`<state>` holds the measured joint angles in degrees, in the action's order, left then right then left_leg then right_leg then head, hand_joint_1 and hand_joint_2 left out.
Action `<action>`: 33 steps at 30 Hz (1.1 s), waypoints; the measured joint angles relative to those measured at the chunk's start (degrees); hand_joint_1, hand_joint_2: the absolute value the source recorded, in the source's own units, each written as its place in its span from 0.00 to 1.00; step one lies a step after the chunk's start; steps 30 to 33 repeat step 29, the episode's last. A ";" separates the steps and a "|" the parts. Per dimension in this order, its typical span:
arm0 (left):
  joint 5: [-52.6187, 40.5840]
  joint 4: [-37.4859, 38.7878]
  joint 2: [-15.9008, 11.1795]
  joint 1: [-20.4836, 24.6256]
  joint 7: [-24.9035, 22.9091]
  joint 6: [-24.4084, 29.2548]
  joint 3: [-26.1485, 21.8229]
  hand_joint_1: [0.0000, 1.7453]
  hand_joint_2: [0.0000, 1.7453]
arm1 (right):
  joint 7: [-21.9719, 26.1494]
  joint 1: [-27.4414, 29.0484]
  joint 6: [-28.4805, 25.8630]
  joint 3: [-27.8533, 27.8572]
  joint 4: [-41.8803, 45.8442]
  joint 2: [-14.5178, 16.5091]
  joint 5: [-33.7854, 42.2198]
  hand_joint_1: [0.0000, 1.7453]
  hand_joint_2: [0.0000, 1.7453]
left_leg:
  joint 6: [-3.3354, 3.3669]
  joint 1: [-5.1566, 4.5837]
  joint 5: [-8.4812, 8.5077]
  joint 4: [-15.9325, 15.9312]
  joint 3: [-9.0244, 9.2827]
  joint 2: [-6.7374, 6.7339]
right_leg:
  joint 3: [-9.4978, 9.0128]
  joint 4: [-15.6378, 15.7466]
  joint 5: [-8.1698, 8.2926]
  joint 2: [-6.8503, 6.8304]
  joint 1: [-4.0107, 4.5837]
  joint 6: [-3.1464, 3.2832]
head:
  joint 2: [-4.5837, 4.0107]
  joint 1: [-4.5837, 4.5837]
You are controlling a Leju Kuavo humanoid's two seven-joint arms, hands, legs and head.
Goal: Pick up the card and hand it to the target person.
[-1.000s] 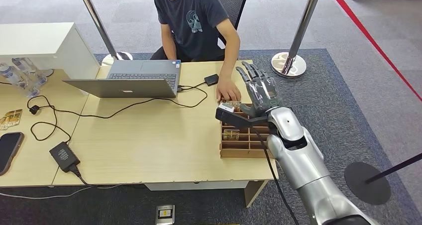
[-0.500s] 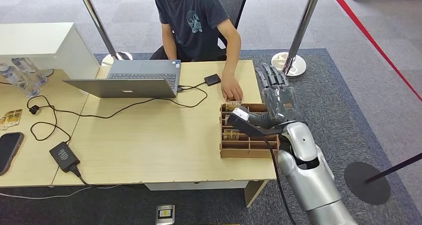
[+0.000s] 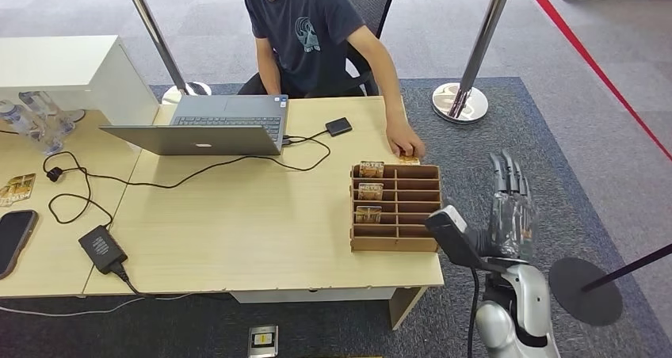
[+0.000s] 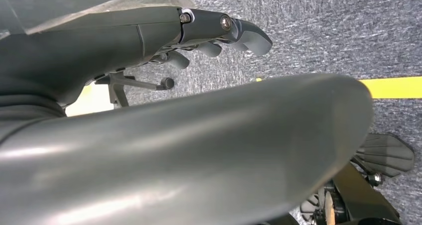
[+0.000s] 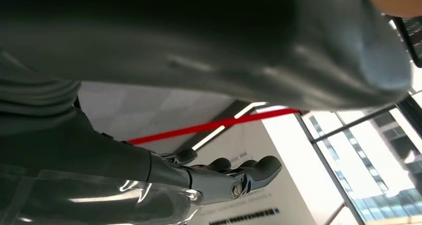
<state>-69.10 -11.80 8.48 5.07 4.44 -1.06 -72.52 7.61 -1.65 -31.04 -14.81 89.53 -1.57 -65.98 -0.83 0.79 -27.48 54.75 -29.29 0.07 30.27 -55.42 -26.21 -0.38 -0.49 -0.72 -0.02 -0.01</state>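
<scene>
— Now, the right hand (image 3: 507, 215)?
— Off the table's (image 3: 238, 239) right edge, fingers straight and apart, holding nothing.
— The card (image 3: 410, 159)?
— On the table beside the wooden rack (image 3: 395, 207), under the person's hand (image 3: 406, 142).
— The left hand (image 4: 219, 33)?
— Fingers open over carpet, nothing held.

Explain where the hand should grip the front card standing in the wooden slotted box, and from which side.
Pinch the top edge of the front card from above. It stands upright in a slot of the wooden box, so just its upper part seems exposed. The right hand is off the table's edge.
</scene>
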 joint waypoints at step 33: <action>-1.58 0.00 1.54 0.05 1.20 1.08 -0.25 0.00 0.00 | 13.99 -1.59 12.68 55.08 -63.47 9.17 23.45 0.00 0.00 | 0.01 -0.01 -0.06 -0.02 0.06 -0.06 | -0.02 0.01 -0.05 0.00 -0.01 0.03 | -0.01 0.00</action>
